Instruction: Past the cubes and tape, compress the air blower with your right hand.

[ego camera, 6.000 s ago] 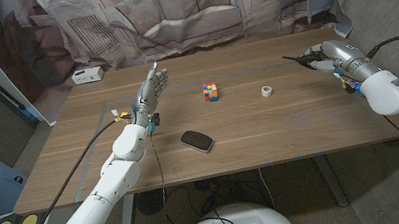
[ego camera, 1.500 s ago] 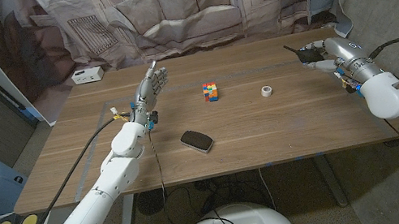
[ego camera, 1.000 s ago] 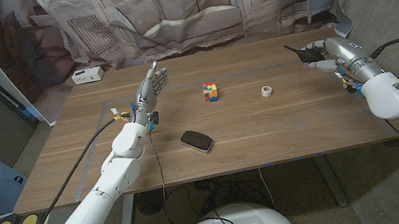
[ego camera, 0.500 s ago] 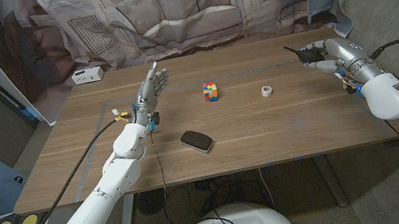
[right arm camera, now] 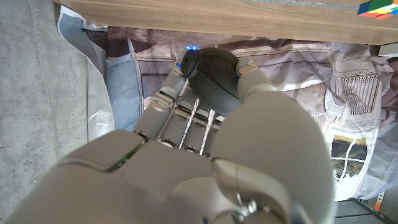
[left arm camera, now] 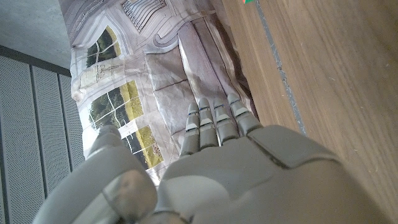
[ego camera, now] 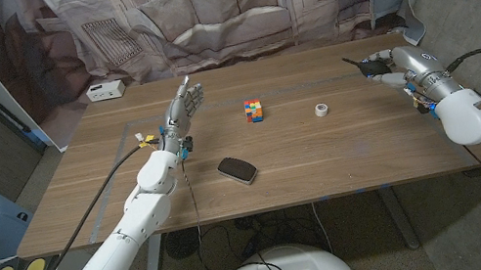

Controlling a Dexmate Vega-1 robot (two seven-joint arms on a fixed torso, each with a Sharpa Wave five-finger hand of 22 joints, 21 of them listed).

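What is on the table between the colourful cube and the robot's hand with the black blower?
In the head view, a small white tape roll sits between the multicoloured cube and the right hand.

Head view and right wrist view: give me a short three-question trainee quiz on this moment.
1. True or false: the right hand holds the black air blower.
2. What lies on the table nearest the robot?
A. multicoloured cube
B. roll of tape
C. flat black object
3. Fill in: the left hand holds ____.

Key: 1 true; 2 C; 3 nothing, its fingers are apart and it points level over the table.
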